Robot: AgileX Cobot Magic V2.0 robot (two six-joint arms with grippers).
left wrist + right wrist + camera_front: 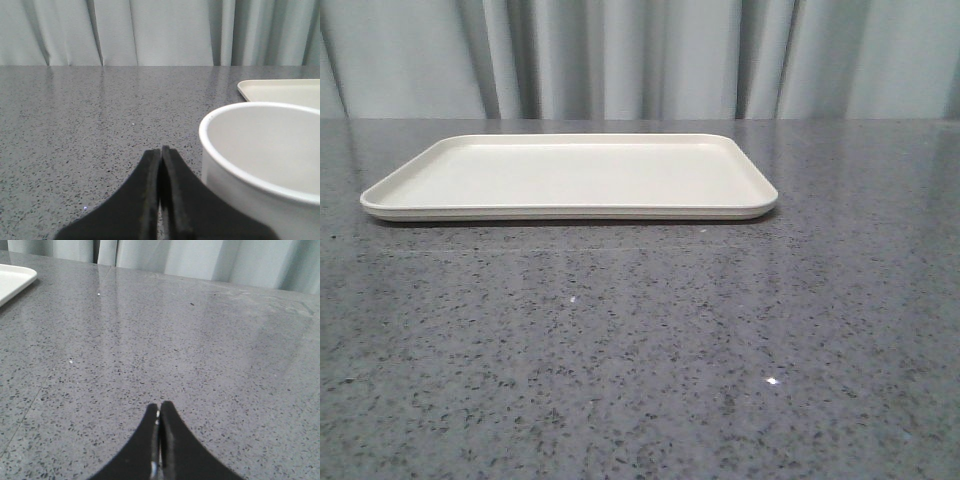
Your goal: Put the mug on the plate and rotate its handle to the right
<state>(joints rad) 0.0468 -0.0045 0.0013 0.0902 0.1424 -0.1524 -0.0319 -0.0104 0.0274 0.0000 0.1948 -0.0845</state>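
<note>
Left wrist view is where the white cylindrical mug [265, 165] is seen, just beside the left gripper [161, 165] whose black fingers are pressed together, short of the cream-white rectangular plate [280, 90] beyond it, while the right gripper [160, 420], likewise closed and empty, is farther off

Count: 1 tray, 1 mug, 2 grippers
1 flat cream-white rectangular plate [570, 175] w/ low rim; 1 white cylindrical mug [265, 165], seen in left wrist view only; 2 black grippers, left gripper [161, 155] & right gripper [159, 410], 1 per arm
</note>
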